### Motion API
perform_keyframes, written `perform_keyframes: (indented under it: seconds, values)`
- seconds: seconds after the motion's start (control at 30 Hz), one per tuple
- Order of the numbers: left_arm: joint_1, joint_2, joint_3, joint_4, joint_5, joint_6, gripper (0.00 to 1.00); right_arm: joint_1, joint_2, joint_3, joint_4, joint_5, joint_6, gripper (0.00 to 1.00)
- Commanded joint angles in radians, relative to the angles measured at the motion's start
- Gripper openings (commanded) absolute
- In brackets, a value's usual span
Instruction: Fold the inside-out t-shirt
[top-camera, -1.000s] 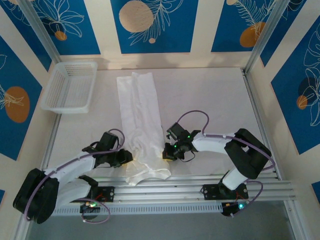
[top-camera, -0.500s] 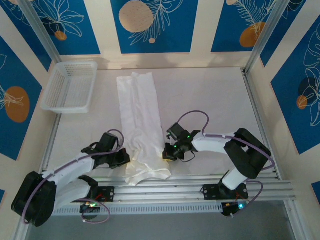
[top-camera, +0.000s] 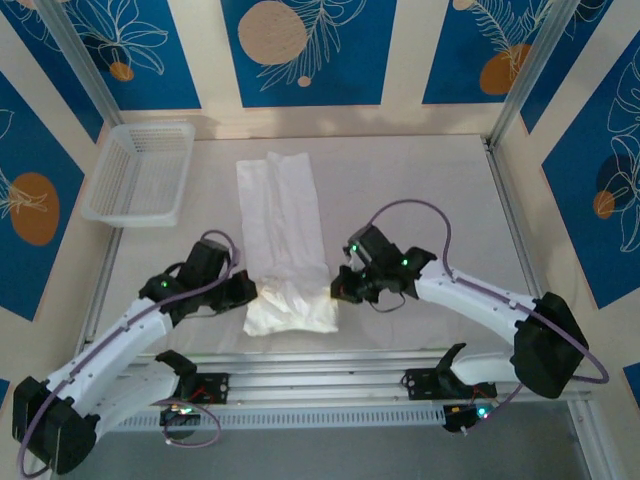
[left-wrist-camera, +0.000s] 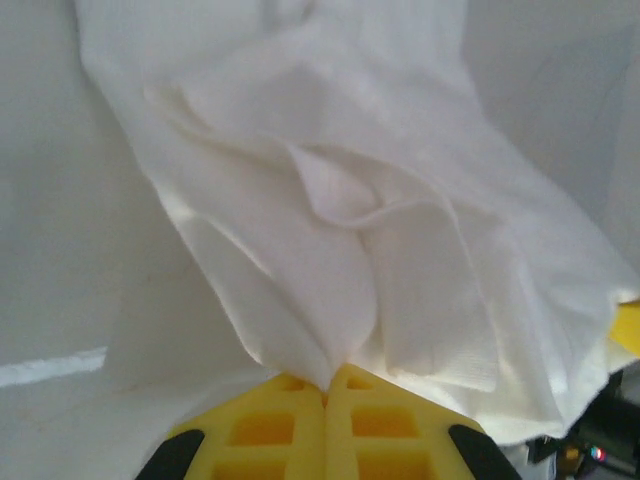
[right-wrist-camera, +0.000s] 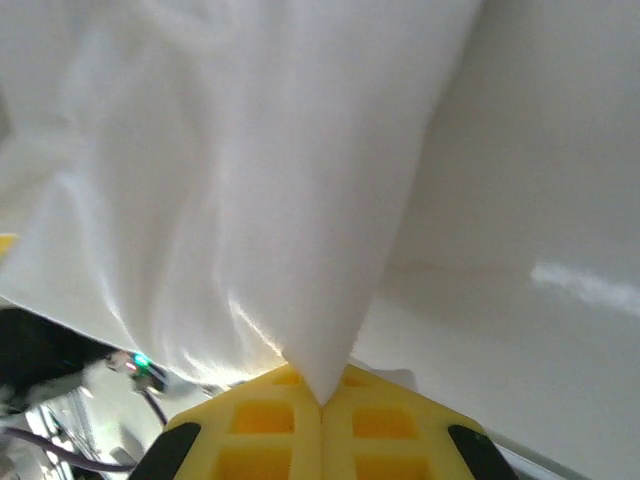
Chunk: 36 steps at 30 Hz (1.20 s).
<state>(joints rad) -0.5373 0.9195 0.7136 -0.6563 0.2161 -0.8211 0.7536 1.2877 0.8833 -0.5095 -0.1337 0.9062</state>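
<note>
Shirt: We found the inside-out t-shirt (top-camera: 282, 215) lying as a narrow white strip on the desk (top-camera: 420, 200), left of the middle. Its long axis ran from the far edge toward the near edge, and its near end was bunched into a rumpled heap close to the near edge.
Left pincer: The left pincer (top-camera: 250, 293) was pressed together on the left side of that bunched end. Its wrist view showed the yellow fingers (left-wrist-camera: 270, 425) meeting, with cloth caught between them.
Right pincer: The right pincer (top-camera: 336, 291) was pinching the right side of the same end, and a peak of cloth ran down into its closed yellow fingers (right-wrist-camera: 380, 425).
Key relation: The two pincers flanked the near end, about level with each other, so neither arm was nearer. The rest of the strip stretched away from them toward the far edge.
Step in hand: We judged this to be the lengthwise fold, near end going over toward the far end.
Next move: It called for both pincers to travel together along the long axis, keeping their spacing.
Risk: We thought the thin cloth could sag between the grips and land creased.
Basket: A white mesh basket (top-camera: 140, 170) sat at the far left corner, apart from the shirt.
</note>
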Motion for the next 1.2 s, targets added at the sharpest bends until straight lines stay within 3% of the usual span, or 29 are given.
perform_keyframes:
  seconds: [0.0,0.2,0.4,0.43,0.5,0.57,0.7,0.8,0.97,1.17]
  values:
    - [0.003,0.072,0.152,-0.072,-0.19,0.03,0.0,-0.064,0.067,0.144,-0.051,0.024,-0.114,0.0]
    - [0.11,0.309,0.36,0.088,-0.248,0.122,0.0,-0.18,0.346,0.529,-0.079,0.03,-0.305,0.0]
    - [0.272,0.618,0.562,0.275,-0.267,0.193,0.0,-0.269,0.73,1.008,-0.153,0.044,-0.424,0.0]
    - [0.289,0.683,0.604,0.314,-0.259,0.217,0.0,-0.279,0.801,1.09,-0.174,0.083,-0.433,0.08]
    - [0.318,0.822,0.731,0.325,-0.198,0.269,0.25,-0.31,0.926,1.277,-0.231,0.107,-0.441,0.31]
    - [0.345,0.934,0.862,0.297,-0.105,0.308,0.45,-0.334,1.056,1.514,-0.357,0.105,-0.455,0.47]
    - [0.374,0.903,0.811,0.357,-0.045,0.349,0.52,-0.332,1.182,1.799,-0.622,0.138,-0.527,0.51]
    - [0.384,0.777,0.636,0.397,-0.044,0.366,0.56,-0.303,1.131,1.645,-0.673,0.162,-0.587,0.5]
    - [0.379,0.643,0.369,0.372,0.008,0.375,0.56,-0.27,0.827,0.951,-0.294,0.071,-0.567,0.52]
    - [0.377,0.645,0.194,0.477,0.034,0.308,0.55,-0.278,0.785,0.679,-0.058,-0.023,-0.438,0.52]
